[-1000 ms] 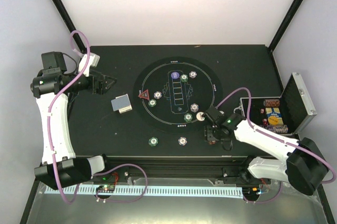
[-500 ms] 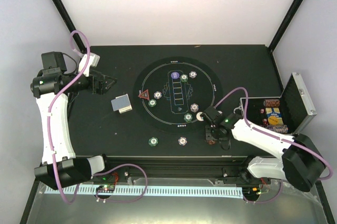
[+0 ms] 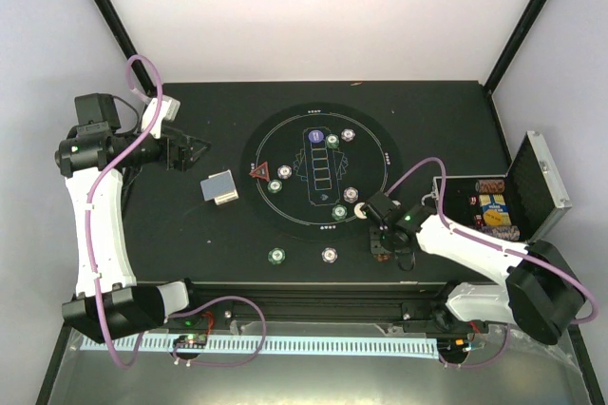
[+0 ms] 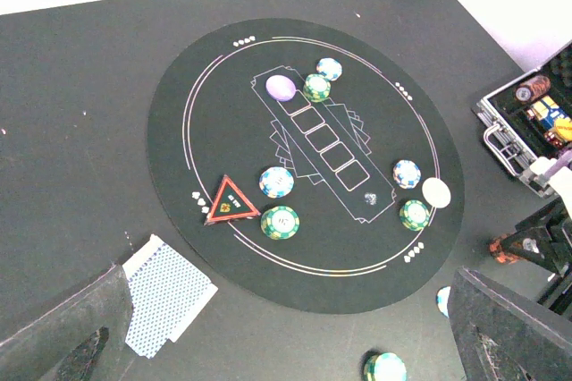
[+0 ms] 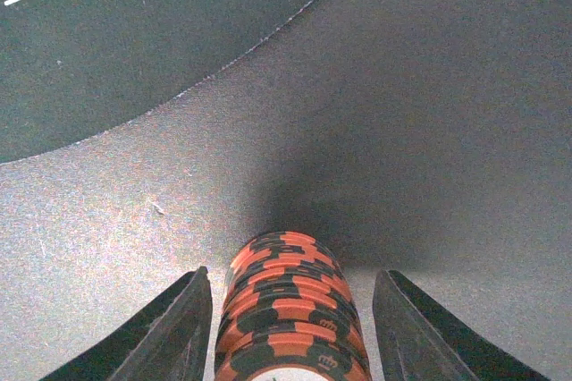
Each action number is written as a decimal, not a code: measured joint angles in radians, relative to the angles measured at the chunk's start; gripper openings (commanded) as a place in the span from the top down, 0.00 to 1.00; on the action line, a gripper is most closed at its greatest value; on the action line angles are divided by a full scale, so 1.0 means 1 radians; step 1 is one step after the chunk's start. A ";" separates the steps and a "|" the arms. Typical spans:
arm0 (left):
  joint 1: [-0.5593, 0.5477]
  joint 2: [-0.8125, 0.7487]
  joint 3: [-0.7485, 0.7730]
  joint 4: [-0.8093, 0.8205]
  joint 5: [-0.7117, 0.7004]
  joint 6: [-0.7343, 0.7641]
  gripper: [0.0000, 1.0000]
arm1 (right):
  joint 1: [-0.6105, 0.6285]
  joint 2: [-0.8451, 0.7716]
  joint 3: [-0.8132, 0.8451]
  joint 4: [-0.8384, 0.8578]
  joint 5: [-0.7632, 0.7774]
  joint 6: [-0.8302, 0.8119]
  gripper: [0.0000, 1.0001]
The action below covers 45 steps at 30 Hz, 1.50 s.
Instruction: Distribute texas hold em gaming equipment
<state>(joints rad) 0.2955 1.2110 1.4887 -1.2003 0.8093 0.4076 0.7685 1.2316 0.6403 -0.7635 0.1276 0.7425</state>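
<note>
A stack of red and black striped chips point(image 5: 290, 309) stands on the bare table between my right gripper's point(image 5: 293, 327) fingers, with a gap on each side. The jaws are open. In the top view this gripper point(image 3: 378, 245) is just off the round mat's near right edge, next to the white disc point(image 3: 360, 210). My left gripper point(image 3: 195, 150) is open and empty, raised over the table's left side. Below it lie the blue-backed card deck point(image 4: 165, 296), the red triangle point(image 4: 231, 201), the purple disc point(image 4: 280, 88) and several green and white chip stacks on the mat point(image 4: 179, 131).
The open silver-edged black case point(image 3: 532, 186) with more chips stands at the right edge. A green chip stack point(image 3: 276, 256) and a white one point(image 3: 330, 255) sit on the table in front of the mat. The card deck point(image 3: 219, 187) lies left of the mat.
My right gripper has shifted slightly left and toward the near edge at the red chip stack. The left arm has not moved.
</note>
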 measured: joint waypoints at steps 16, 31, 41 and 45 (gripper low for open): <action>0.000 0.000 0.000 0.000 0.000 0.000 0.01 | 0.004 0.000 0.000 0.004 0.003 -0.001 0.78; 0.000 0.000 0.000 0.002 0.000 -0.001 0.01 | 0.015 0.001 0.166 -0.111 0.016 -0.010 0.95; 0.000 0.001 -0.001 0.005 0.003 -0.001 0.01 | 0.031 0.275 0.557 -0.150 0.019 -0.084 0.95; 0.000 0.002 -0.001 0.005 0.003 -0.001 0.01 | 0.034 0.507 0.784 -0.137 0.016 -0.135 0.95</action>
<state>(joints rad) 0.2955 1.2129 1.4876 -1.1954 0.8127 0.4065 0.8028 1.7382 1.4242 -0.9001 0.1432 0.6079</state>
